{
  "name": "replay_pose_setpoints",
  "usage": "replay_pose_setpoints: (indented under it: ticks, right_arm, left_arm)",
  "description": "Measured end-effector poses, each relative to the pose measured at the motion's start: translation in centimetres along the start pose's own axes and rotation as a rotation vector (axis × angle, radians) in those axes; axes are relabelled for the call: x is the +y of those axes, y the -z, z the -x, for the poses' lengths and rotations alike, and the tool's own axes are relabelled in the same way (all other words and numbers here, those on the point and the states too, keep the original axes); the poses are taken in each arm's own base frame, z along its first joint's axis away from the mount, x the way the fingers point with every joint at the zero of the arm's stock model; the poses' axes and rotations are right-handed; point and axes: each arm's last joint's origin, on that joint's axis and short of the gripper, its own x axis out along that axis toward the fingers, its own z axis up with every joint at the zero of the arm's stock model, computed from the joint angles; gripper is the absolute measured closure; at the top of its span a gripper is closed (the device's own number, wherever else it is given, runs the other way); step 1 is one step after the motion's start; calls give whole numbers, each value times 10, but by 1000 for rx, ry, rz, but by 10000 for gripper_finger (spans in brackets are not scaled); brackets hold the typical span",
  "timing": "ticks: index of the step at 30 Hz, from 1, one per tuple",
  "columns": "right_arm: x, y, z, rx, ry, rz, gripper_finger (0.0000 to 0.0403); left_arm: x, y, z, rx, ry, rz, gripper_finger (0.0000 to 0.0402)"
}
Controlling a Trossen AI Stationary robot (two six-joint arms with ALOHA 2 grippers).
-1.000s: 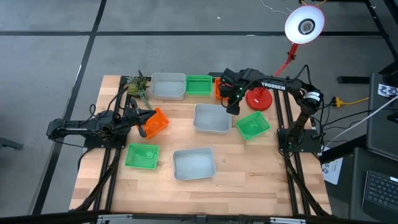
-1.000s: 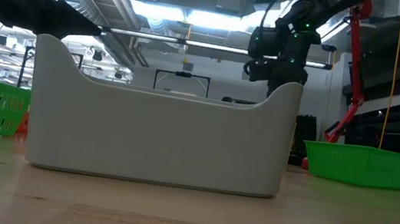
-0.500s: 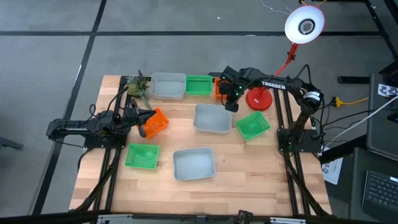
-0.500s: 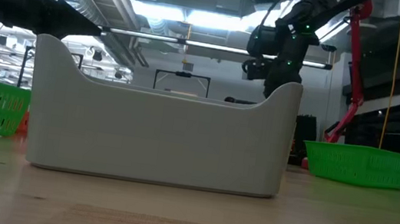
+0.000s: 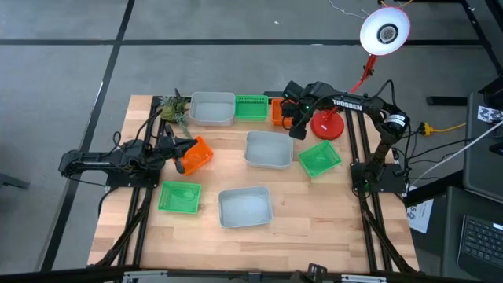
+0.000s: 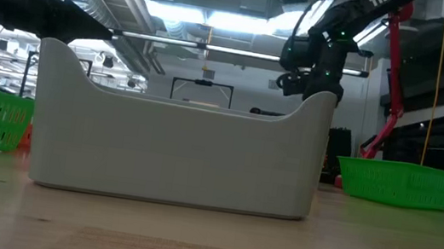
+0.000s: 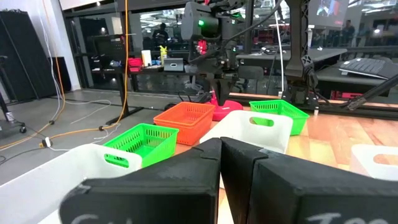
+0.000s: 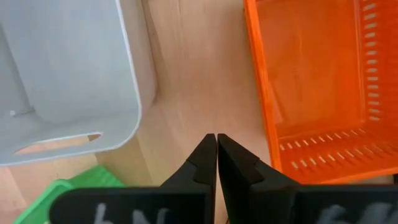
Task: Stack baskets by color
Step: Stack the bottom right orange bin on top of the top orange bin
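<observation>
My right gripper point(image 5: 295, 123) point(image 8: 216, 144) is shut and empty. It points down over bare wood between an orange basket point(image 5: 277, 111) point(image 8: 317, 93) and a pale grey basket point(image 5: 268, 149) point(image 8: 62, 74). Other baskets sit flat on the table: grey point(image 5: 212, 108) and green point(image 5: 251, 107) at the far side, green point(image 5: 320, 159) at the right, green point(image 5: 179, 196) and grey point(image 5: 245, 207) point(image 6: 177, 136) near the front. My left gripper point(image 5: 182, 155) point(image 7: 221, 149) waits shut at the left, by another orange basket point(image 5: 200, 153). My left gripper's shut fingers lie level over the left edge of the orange basket point(image 5: 191, 157). I cannot tell whether they touch it. The basket sits on the table.
A red lamp base point(image 5: 327, 126) stands just right of my right gripper, its stem rising to a white lamp head point(image 5: 384, 31). A tangle of green parts point(image 5: 174, 108) sits at the far left corner. Bare wood shows along the front edge point(image 5: 314, 236).
</observation>
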Motion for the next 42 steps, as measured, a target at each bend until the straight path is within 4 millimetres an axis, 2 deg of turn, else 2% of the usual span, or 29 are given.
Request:
replay_pose_setpoints:
  ticks: [4,10,15,25,29,42]
  right_arm:
    - [1,3,-4,9,-3,11,388]
    - [2,21,-32,62,-24,36,388]
    - [4,24,-46,20,-8,46,388]
    - [-1,7,-46,-153,75,12,388]
    - [-5,6,-46,-153,155,-8,388]
    - [-11,2,-44,-207,196,-36,388]
  left_arm:
    - [0,0,0,0,0,0,401]
    - [0,0,0,0,0,0,401]
    - [0,0,0,1,0,-6,401]
    - [0,0,0,1,0,-6,401]
    - [0,0,0,0,0,-6,401]
    - [0,0,0,0,0,-6,401]
